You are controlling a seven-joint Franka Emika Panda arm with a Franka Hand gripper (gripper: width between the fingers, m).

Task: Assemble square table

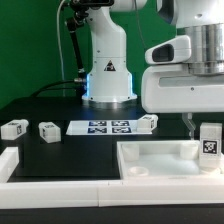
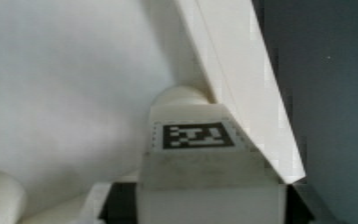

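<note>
Tabletop [image 1: 160,158] lies at five o'clock in the exterior view, rim up. My claw [image 1: 203,128] is clamped on one stubby leg [image 1: 209,141], upright by the tabletop's rim at four o'clock. Its black-and-white square tag [image 2: 197,135] faces my wrist camera. Three loose legs [image 1: 47,131] sit either side of the marker board [image 1: 105,127] at the centre. A triangular warning sign [image 1: 108,68] marks the other arm's base [image 1: 108,90], its symbol too small to read.
</note>
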